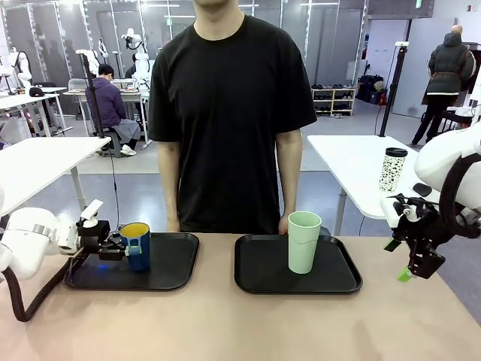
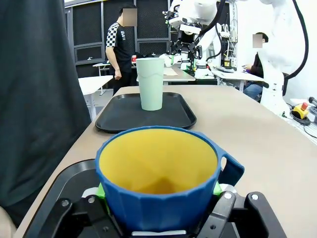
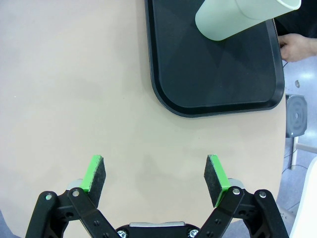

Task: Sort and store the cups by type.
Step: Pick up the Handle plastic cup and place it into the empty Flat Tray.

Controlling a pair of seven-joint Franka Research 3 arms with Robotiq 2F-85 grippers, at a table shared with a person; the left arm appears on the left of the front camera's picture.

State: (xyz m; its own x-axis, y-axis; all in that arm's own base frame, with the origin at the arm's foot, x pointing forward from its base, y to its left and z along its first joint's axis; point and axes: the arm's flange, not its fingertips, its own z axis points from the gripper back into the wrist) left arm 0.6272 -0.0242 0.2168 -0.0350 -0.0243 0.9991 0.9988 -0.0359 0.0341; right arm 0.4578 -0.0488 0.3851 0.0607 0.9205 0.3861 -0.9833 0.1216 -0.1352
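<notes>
My left gripper (image 1: 113,247) has its fingers clamped on the blue mug (image 1: 136,245), which sits on the left tray (image 1: 174,265). The mint tumbler (image 1: 304,241) stands upright on the right tray (image 1: 259,274). My right gripper (image 3: 156,179), fingers wide, hangs over bare bench (image 3: 74,89) beside that tray; a person (image 1: 229,113) stands behind both trays.

We see two cups on the trays. The dark blue mug (image 1: 136,246) stands upright at lower left of the front view, on the left black tray (image 1: 173,265), near its middle. Its inside is yellow, its wall faceted, and its handle (image 2: 231,171) projects at the right in the left wrist view, where the mug (image 2: 158,178) occupies the lower centre. The pale mint-green tumbler (image 1: 304,241) stands upright right of centre, on the right black tray (image 1: 263,274), near its middle. It is tall, handleless and empty-looking; we cannot see its inside.
</notes>
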